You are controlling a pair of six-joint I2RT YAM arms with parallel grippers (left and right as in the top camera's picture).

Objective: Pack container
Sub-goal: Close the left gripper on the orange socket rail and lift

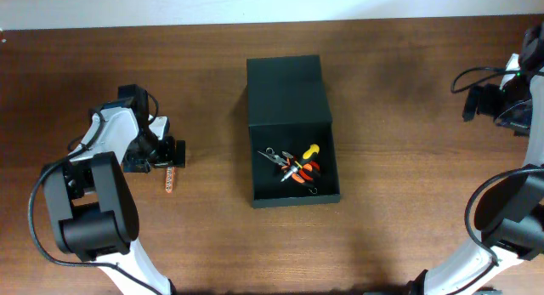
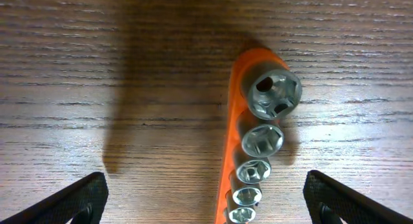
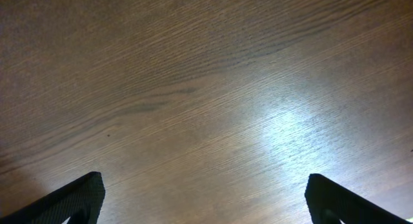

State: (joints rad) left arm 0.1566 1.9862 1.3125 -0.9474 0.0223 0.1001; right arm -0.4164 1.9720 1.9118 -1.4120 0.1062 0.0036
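The container (image 1: 291, 193) is a matte black box in the middle of the table, its flat lid (image 1: 286, 91) open toward the far side. Inside lie several hand tools (image 1: 298, 165) with orange, red and yellow handles. An orange rail of silver sockets (image 1: 170, 179) lies on the table at the left. My left gripper (image 1: 164, 153) is open just above it; in the left wrist view the socket rail (image 2: 255, 146) lies between the spread fingers (image 2: 205, 208), right of centre. My right gripper (image 1: 476, 99) is open and empty at the far right; its wrist view (image 3: 205, 204) shows only bare wood.
The table is dark brown wood (image 1: 408, 176). Its far edge (image 1: 255, 25) meets a pale wall. The arm bases stand at the near left (image 1: 89, 218) and near right (image 1: 510, 218).
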